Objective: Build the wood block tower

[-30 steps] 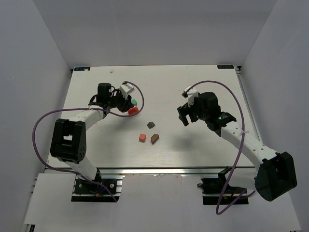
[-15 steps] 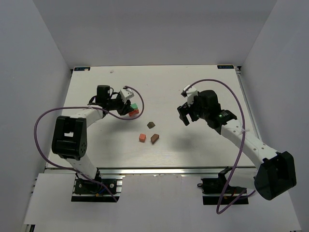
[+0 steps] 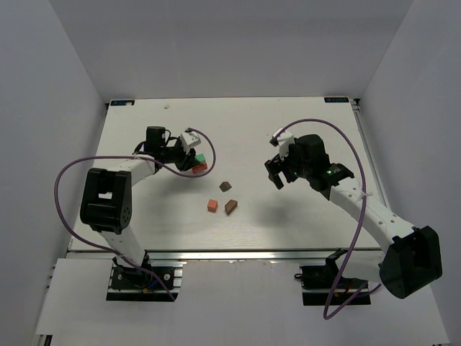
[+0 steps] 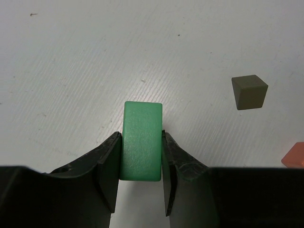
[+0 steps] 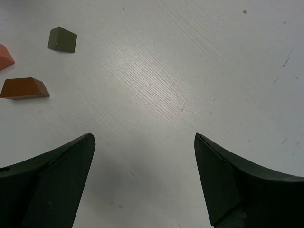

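Note:
My left gripper [image 4: 140, 135] is shut on the mint-green slab [image 4: 141, 141], one finger on each long side. In the top view the left gripper [image 3: 193, 153] holds this slab [image 3: 202, 157] right against the red piece [image 3: 199, 168]; whether it rests on it I cannot tell. The red piece is hidden in the left wrist view. An orange cube [image 3: 212, 205] and two dark brown pieces [image 3: 225, 186] [image 3: 230, 207] lie loose mid-table. My right gripper [image 3: 277, 173] hangs open to their right, nothing between its fingers [image 5: 61, 161]. No tower of several pieces shows.
The right wrist view shows the dark block [image 5: 61, 39], the brown wedge [image 5: 24, 88] and an orange corner [image 5: 4, 56] at its upper left. The white table [image 3: 302, 216] ends at a metal rail along the near edge. Purple cables loop from both arms.
My left gripper has come down slightly with the green slab, bringing it against the red piece. The right arm has hardly moved.

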You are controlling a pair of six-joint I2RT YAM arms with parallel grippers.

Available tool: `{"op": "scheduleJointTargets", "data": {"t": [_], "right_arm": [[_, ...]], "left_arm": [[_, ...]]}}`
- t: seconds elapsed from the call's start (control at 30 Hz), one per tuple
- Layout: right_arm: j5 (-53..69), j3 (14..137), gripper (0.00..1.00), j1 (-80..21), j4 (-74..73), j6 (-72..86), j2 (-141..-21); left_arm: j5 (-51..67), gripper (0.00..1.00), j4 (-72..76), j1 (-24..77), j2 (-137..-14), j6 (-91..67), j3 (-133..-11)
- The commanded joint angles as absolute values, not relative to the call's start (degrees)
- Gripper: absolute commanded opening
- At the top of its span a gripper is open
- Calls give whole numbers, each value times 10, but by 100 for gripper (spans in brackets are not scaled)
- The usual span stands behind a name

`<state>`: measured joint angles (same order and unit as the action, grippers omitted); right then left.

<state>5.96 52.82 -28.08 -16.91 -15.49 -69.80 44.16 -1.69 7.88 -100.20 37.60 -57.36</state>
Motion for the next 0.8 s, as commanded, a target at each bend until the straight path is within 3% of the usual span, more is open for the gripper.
{"op": "scheduleJointTargets", "data": {"t": [0.0, 0.77], "right_arm": [[66, 559, 89, -278, -175, -163, -698], [69, 561, 89, -278, -185, -168, -700]], "left_arm": [[461, 0, -11, 77, -1002, 386, -601], [473, 0, 8, 76, -1021, 375, -599]]}}
